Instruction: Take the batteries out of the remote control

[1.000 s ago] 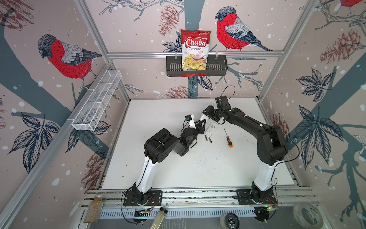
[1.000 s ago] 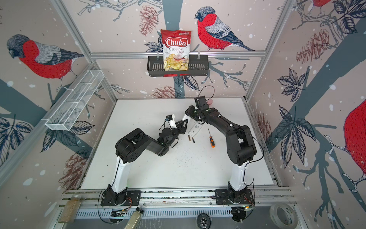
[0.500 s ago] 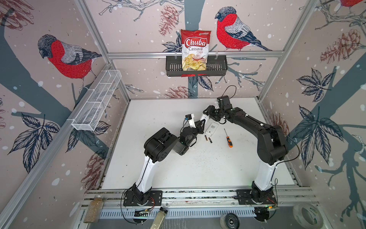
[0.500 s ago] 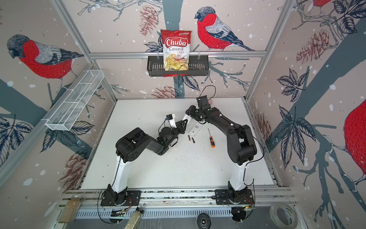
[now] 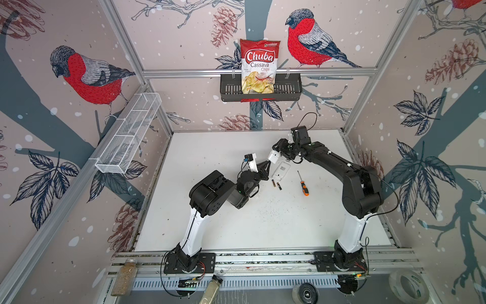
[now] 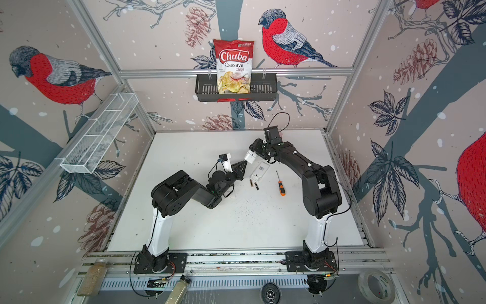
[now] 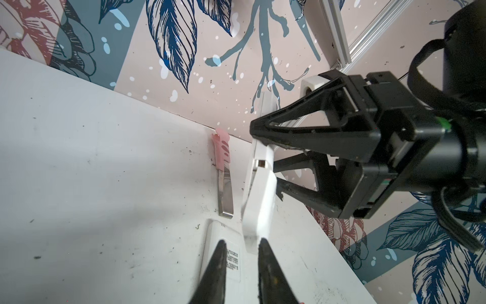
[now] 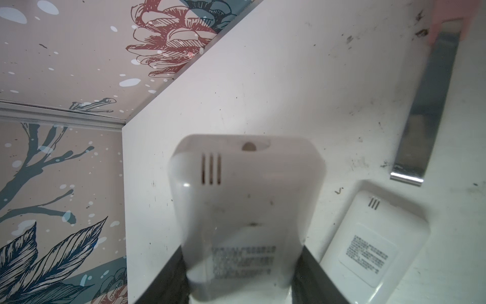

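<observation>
Done: 2 batts out.
To do: we reckon raised remote.
R hand: grips it.
L hand: near-shut, hold unclear.

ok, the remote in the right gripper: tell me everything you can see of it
The held remote is a white plastic slab with rounded corners, three vent slots, a small round recess at its free end and a printed label. The right gripper clamps its sides, holding it tilted above the table. Tips of the left gripper sit by its free end; contact unclear.
</observation>
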Action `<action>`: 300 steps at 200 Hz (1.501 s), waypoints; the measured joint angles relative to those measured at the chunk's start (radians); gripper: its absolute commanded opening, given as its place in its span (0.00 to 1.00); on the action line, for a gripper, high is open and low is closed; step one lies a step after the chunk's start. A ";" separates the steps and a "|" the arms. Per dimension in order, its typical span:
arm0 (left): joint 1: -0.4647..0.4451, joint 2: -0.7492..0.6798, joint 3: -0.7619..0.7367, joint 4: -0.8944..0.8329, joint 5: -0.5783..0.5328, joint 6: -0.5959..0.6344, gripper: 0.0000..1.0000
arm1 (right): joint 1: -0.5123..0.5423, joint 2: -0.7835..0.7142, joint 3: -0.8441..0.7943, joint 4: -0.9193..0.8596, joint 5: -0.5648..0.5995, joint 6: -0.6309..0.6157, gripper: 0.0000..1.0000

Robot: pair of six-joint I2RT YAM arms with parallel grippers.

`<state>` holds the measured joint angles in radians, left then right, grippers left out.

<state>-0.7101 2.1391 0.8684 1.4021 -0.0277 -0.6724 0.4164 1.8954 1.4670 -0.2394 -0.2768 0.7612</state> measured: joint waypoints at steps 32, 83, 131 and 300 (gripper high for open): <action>-0.005 -0.005 -0.002 0.000 0.002 0.002 0.22 | 0.000 0.000 0.000 0.000 0.000 0.000 0.20; -0.010 -0.006 0.010 0.002 0.014 0.011 0.22 | 0.000 0.000 -0.003 0.002 0.007 0.000 0.19; -0.027 -0.013 0.013 0.003 0.033 0.018 0.22 | 0.000 0.000 -0.018 0.005 0.007 0.000 0.19; -0.020 -0.017 0.001 0.004 0.035 0.017 0.37 | 0.002 -0.024 -0.046 0.029 0.006 0.000 0.18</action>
<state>-0.7300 2.1220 0.8692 1.4063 0.0074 -0.6556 0.4183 1.8709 1.4208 -0.2104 -0.2703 0.7612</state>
